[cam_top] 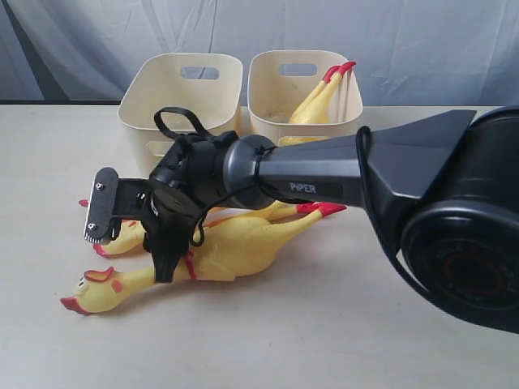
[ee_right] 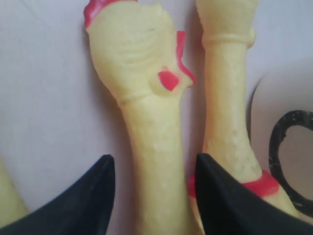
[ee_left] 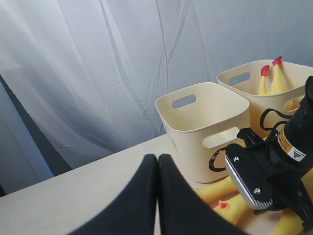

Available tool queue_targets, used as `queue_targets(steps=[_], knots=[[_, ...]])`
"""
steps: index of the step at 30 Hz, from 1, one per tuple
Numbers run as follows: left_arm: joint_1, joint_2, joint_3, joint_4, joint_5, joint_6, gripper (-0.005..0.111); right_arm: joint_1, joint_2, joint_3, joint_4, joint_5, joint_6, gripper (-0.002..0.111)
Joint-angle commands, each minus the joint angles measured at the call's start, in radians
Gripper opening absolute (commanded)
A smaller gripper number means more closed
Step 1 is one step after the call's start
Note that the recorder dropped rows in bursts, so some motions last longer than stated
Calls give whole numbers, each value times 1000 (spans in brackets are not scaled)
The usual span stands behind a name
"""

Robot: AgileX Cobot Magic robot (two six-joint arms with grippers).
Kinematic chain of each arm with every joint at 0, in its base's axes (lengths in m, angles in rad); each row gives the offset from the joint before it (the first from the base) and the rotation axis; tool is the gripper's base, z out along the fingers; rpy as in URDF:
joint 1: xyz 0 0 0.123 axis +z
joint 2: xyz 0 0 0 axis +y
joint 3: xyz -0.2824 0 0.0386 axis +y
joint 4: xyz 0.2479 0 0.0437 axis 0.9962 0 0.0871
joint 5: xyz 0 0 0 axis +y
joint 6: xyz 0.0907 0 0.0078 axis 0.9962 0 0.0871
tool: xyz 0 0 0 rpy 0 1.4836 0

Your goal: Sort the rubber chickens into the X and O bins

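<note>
Three rubber chickens lie side by side on the table, the front one [cam_top: 235,251] and two behind it [cam_top: 126,237]. My right gripper [cam_top: 134,239] reaches across over their necks. It stands open [ee_right: 152,159], astride one chicken's neck [ee_right: 146,112], and another neck [ee_right: 225,98] lies just outside one finger. The left cream bin [cam_top: 162,89] shows part of a black O [ee_right: 288,156]. A fourth chicken [cam_top: 312,101] stands in the right bin [cam_top: 268,81], whose mark is hidden. My left gripper [ee_left: 157,161] is shut on nothing, above the table beside the O bin [ee_left: 195,132].
The right arm's bulky dark body [cam_top: 454,235] fills the right of the exterior view. The two bins stand close together at the back, before a pale curtain [ee_left: 98,73]. The left arm is out of the exterior view.
</note>
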Motion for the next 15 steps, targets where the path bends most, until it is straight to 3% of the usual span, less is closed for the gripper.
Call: queue_targets(steps=[1, 10, 15], knots=[[-2, -3, 6, -1, 0, -8, 0, 0, 12, -5, -63, 31, 24, 49], [-2, -3, 6, -1, 0, -8, 0, 0, 27, -5, -87, 34, 41, 48], [-2, -3, 6, -1, 0, -8, 0, 0, 27, -5, -91, 34, 41, 27]])
